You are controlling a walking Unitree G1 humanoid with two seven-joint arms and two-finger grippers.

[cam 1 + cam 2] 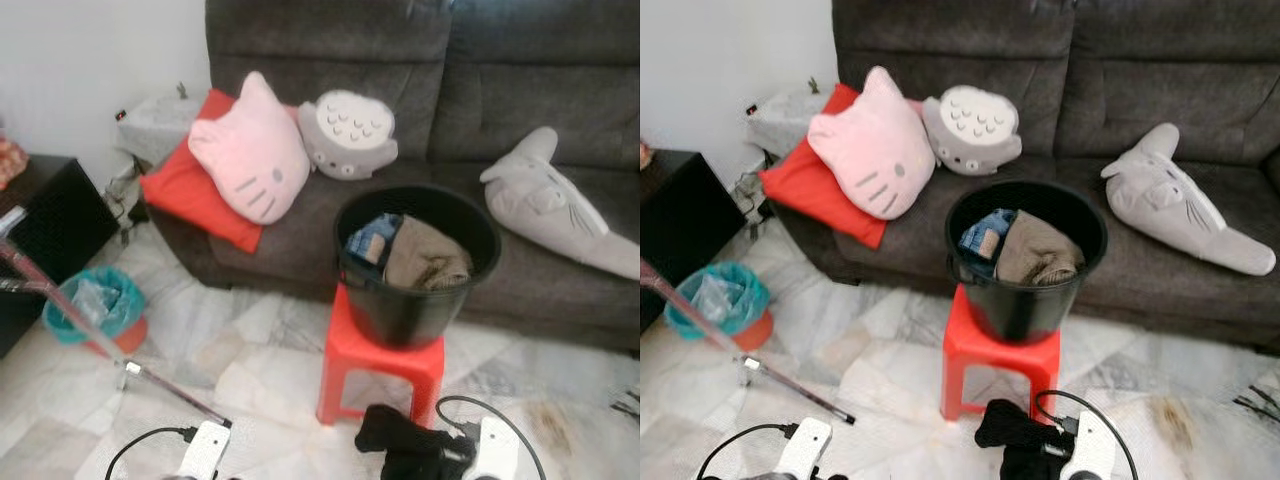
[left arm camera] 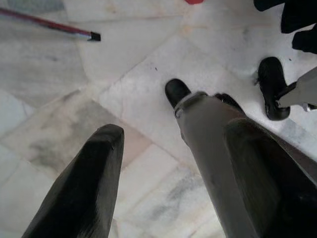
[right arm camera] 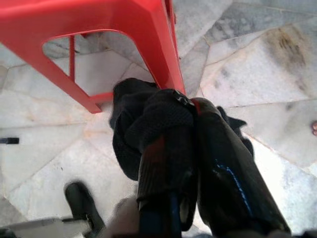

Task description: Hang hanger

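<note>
Black and parted, the two fingers of my left tool (image 2: 163,178) hang idle over the pale marble floor (image 2: 124,74), holding nothing. Rightward, in front of the red plastic stool (image 1: 382,370) carrying the black bucket of clothes (image 1: 418,262), my right tool (image 3: 190,148) is clamped on a bunched dark garment (image 3: 130,124). I judge no hanger is gripped with it. Next: find a rail.
</note>
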